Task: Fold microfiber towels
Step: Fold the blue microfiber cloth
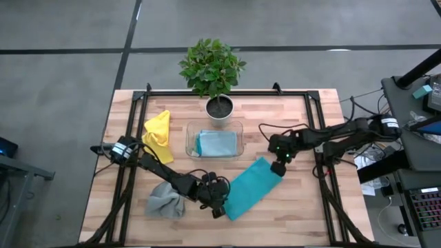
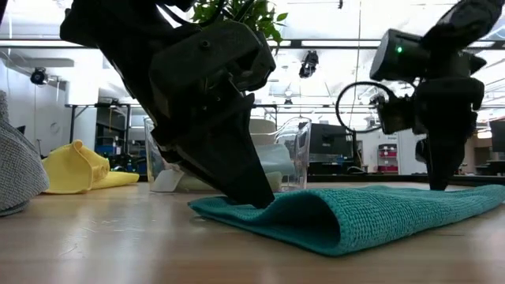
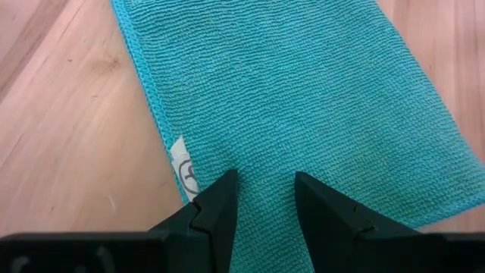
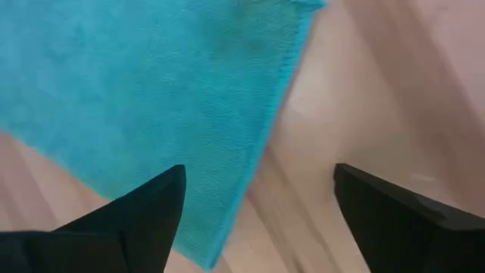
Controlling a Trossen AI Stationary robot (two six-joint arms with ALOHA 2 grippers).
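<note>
The left gripper [image 1: 219,200], fingers partly apart, presses the teal towel [image 1: 252,187] at its lower-left end; the right gripper [image 1: 278,167], spread wide, hovers over its upper-right end. The towel lies diagonally at lower centre of the tabletop [image 1: 303,207], grey towel [image 1: 164,200] left, clear tray [image 1: 215,140] above.
</note>
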